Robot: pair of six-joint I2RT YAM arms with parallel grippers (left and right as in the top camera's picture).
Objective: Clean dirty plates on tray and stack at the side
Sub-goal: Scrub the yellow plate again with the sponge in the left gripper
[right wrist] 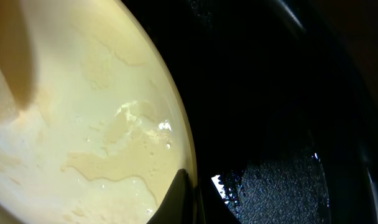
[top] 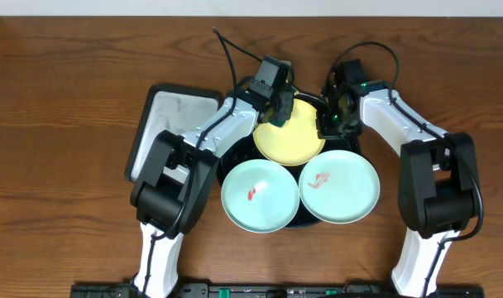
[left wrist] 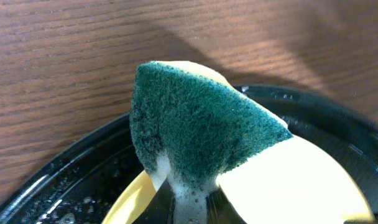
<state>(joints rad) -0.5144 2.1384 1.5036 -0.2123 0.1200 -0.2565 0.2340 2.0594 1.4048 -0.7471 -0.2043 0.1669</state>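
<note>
A yellow plate [top: 291, 139] lies at the back of the round black tray [top: 356, 142]. Two mint-blue plates [top: 260, 195] [top: 340, 186] sit in front of it, each with a red smear. My left gripper [top: 278, 112] is shut on a green-and-yellow sponge [left wrist: 201, 137], which is foamy at the jaws and hangs over the yellow plate's [left wrist: 301, 186] far left edge. My right gripper [top: 328, 124] is shut on the right rim of the yellow plate [right wrist: 83, 124], one finger over the wet, soapy face and one under the rim.
A rectangular black-rimmed grey tray [top: 173, 120] lies to the left of the round tray, partly under my left arm. Water drops speckle the black tray's floor [right wrist: 276, 186]. Bare wooden table [top: 61, 124] surrounds everything.
</note>
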